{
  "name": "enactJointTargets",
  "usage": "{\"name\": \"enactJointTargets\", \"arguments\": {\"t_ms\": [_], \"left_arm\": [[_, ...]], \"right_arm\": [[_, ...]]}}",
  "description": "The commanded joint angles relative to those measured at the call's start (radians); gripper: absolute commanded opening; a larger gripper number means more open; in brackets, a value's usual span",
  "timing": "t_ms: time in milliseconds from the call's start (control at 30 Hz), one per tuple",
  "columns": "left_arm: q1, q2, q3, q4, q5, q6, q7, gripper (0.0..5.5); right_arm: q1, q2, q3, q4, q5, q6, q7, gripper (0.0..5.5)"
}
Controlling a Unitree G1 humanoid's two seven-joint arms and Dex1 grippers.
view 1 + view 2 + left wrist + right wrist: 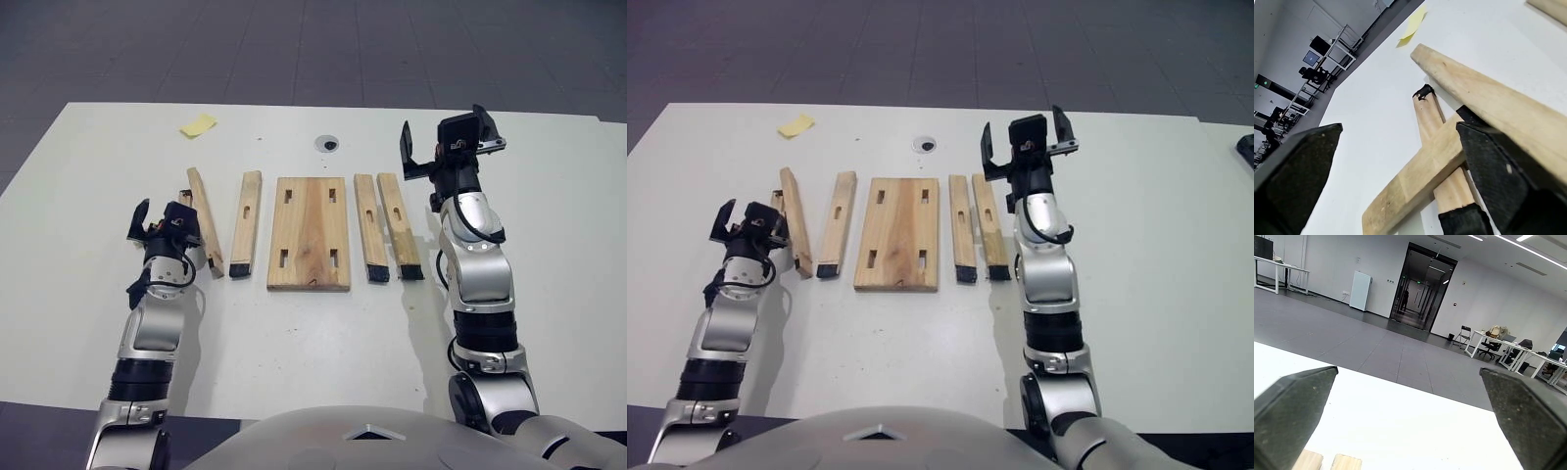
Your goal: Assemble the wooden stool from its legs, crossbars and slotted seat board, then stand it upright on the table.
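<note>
**Stool parts lying loose, both grippers open: first pick-up in hand**

At the left, the left gripper [162,217] is sitting low over the table [549,245]. Its fingers are spreading wide and gripping nothing, with one finger just beside the outermost leg [204,223]. That leg is lying tilted on its edge rather than flat. In the left wrist view, two shorter wooden pieces [1415,181], probably the crossbars, are lying crossed beneath it. A second leg [247,223] is lying flat just beside it.

The slotted seat board [311,233] is lying flat in the middle of the row, showing four slots, none of them filled. Two more legs [369,227] are lying side by side just to its right, near each other and close to the board.

At the right, the right gripper [447,137] is hanging raised above the table beyond the far ends of those two legs. Its fingers are gaping apart and carrying nothing.

Judging by this layout, assembly is not yet begun, and the step in hand is the first grasp, most likely by the left arm on the tilted leg or a crossbar under it. The next move is calling for the fingers to straddle one piece only. Because the pieces are stacked, closing on one may be nudging the others.
</note>
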Motion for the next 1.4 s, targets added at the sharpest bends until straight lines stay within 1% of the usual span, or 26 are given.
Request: {"name": "enactJointTargets", "arguments": {"t_ms": [33, 133, 500, 700, 767, 867, 933, 1000, 1067, 1133, 1233, 1400], "left_arm": [[-0.007, 0.024, -0.035, 0.015, 0.036, 0.002, -0.03, 4.99], [-0.024, 0.023, -0.041, 0.009, 0.043, 0.007, -0.037, 5.37], [-0.079, 0.044, -0.126, -0.037, 0.122, -0.004, -0.092, 5.37], [-0.095, 0.06, -0.207, -0.079, 0.206, -0.006, -0.134, 5.37], [-0.1, 0.045, -0.212, -0.093, 0.215, 0.007, -0.141, 5.37], [-0.11, 0.021, -0.179, -0.099, 0.216, 0.03, -0.117, 5.37], [-0.116, -0.002, -0.135, -0.106, 0.193, 0.043, -0.091, 5.37], [-0.124, -0.052, -0.056, -0.148, 0.121, 0.042, -0.07, 5.37], [-0.118, -0.095, 0.0, -0.203, 0.029, 0.026, -0.089, 5.37], [-0.061, -0.15, 0.037, -0.294, -0.109, 0.041, -0.161, 5.37], [0.064, -0.189, 0.039, -0.408, -0.222, 0.094, -0.226, 5.37], [0.166, -0.28, 0.075, -0.475, -0.324, 0.242, -0.206, 5.37]], "right_arm": [[-0.011, 0.0, -0.002, -0.002, 0.0, 0.004, -0.001, 5.4], [-0.009, 0.0, 0.0, -0.003, -0.001, 0.006, 0.0, 5.4], [-0.014, 0.008, 0.005, 0.009, -0.003, 0.004, -0.007, 5.4], [-0.013, 0.009, 0.003, 0.011, -0.001, 0.003, -0.009, 5.4], [-0.014, 0.009, 0.004, 0.012, -0.001, 0.003, -0.008, 5.4], [-0.021, 0.01, 0.006, 0.01, 0.001, 0.006, -0.004, 5.4], [-0.026, 0.009, 0.007, 0.012, 0.003, 0.005, 0.002, 5.4], [-0.024, 0.004, 0.008, 0.013, 0.002, 0.005, 0.007, 5.4], [-0.016, 0.001, 0.005, 0.008, 0.0, 0.007, 0.008, 5.4], [-0.005, -0.003, 0.003, 0.002, 0.0, 0.01, 0.012, 5.4], [0.011, -0.009, 0.004, -0.006, -0.003, 0.013, 0.018, 5.4], [0.029, -0.006, 0.008, -0.018, -0.003, 0.018, 0.019, 5.4]]}}
